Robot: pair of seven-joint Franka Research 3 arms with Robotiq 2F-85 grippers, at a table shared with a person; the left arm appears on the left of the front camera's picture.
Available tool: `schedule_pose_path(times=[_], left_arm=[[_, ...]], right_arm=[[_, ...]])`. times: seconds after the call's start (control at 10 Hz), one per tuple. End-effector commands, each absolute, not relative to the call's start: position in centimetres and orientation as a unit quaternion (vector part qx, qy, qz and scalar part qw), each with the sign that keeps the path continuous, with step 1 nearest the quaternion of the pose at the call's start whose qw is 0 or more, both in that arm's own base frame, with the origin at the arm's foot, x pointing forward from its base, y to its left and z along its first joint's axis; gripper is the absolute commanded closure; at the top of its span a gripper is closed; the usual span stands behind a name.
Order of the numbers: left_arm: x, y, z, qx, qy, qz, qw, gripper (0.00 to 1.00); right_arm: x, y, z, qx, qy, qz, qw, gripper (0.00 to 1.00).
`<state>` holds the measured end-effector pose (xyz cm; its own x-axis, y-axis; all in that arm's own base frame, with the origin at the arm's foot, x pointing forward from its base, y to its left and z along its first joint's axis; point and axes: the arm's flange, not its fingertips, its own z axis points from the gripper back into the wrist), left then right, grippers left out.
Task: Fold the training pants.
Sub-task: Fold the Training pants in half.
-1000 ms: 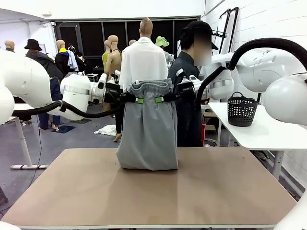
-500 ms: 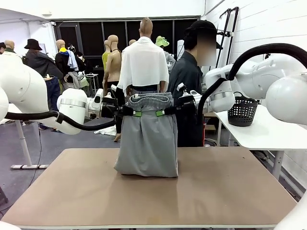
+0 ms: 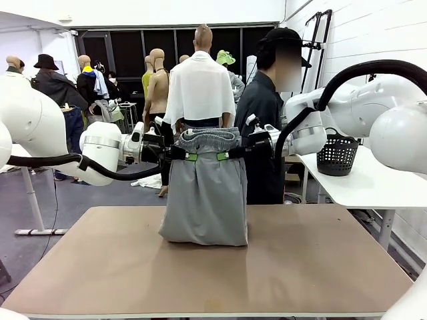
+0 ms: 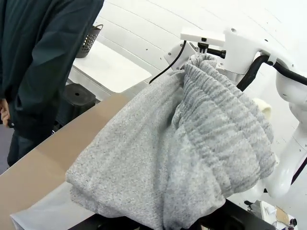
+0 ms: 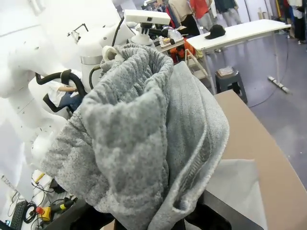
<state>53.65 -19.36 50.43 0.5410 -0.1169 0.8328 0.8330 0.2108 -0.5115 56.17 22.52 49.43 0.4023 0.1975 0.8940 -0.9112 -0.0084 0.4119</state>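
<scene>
My left hand is clamped on the left side of the waistband of the training pants. Behind them a person in dark clothing stands at the far edge of the brown worktop. My right hand is clamped on the waistband's right side. A black mesh basket sits on a white table at right. The pants hang light grey, doubled over, their bottom fold resting on the worktop.

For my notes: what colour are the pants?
Plain light grey pants, speckled up close; the left wrist view shows it best.
</scene>
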Motion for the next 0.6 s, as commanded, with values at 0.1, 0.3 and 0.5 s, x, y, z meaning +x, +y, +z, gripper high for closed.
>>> schedule_pose_path(times=[0.1, 0.3, 0.5], left_arm=[[50.9, -18.5, 48.5, -0.553, -0.303, -0.3, 0.716, 1.0], [48.7, -17.9, 46.9, -0.572, -0.27, -0.268, 0.727, 1.0], [46.8, -16.5, 45.3, -0.596, -0.22, -0.239, 0.734, 1.0]], right_arm=[[53.6, 22.0, 47.0, 0.592, -0.291, 0.405, 0.633, 1.0], [52.1, 21.9, 45.2, 0.607, -0.278, 0.382, 0.639, 1.0], [50.3, 21.9, 42.6, 0.623, -0.251, 0.357, 0.649, 1.0]])
